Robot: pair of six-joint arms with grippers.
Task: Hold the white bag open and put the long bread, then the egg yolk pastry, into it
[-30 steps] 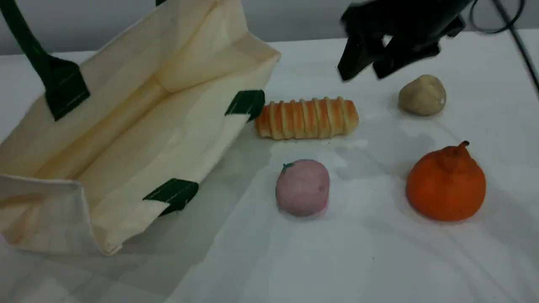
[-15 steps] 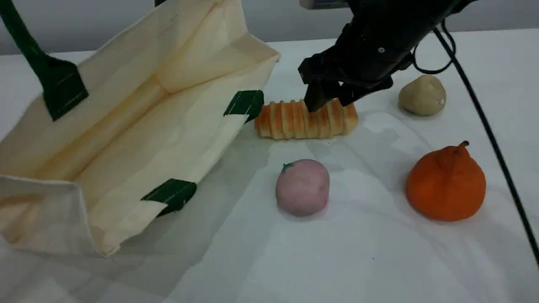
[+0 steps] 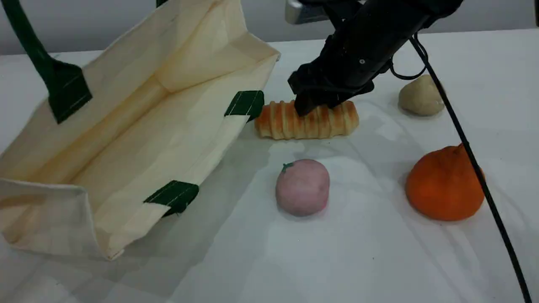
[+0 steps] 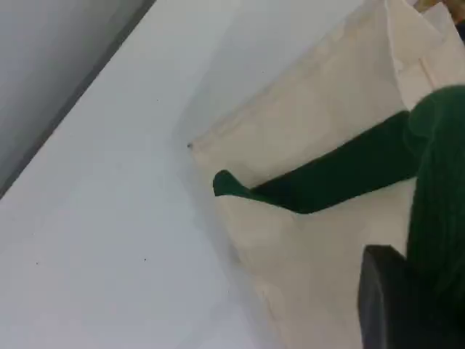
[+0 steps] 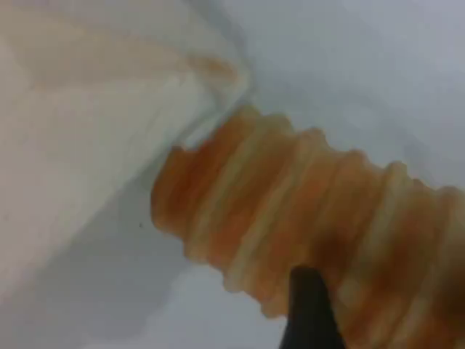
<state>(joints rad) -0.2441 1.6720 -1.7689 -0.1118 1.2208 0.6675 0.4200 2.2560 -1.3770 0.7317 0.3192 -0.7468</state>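
Note:
The white bag lies open on the left of the table, its mouth toward the foods. Its green handle rises out of the scene view's top. In the left wrist view that handle runs up to my left gripper, whose dark fingertip is shut on the strap. The long bread lies just right of the bag's mouth. My right gripper is down over the bread's middle, open, with its fingers either side. One fingertip shows against the bread. The egg yolk pastry sits further right.
A pink ball with a green tip lies in front of the bread. An orange stemmed fruit sits at the right. The right arm's black cable hangs across the fruit and the pastry.
The right gripper has come down and leftward from above the pastry onto the long bread, staying open. The bag and the foods have not moved.

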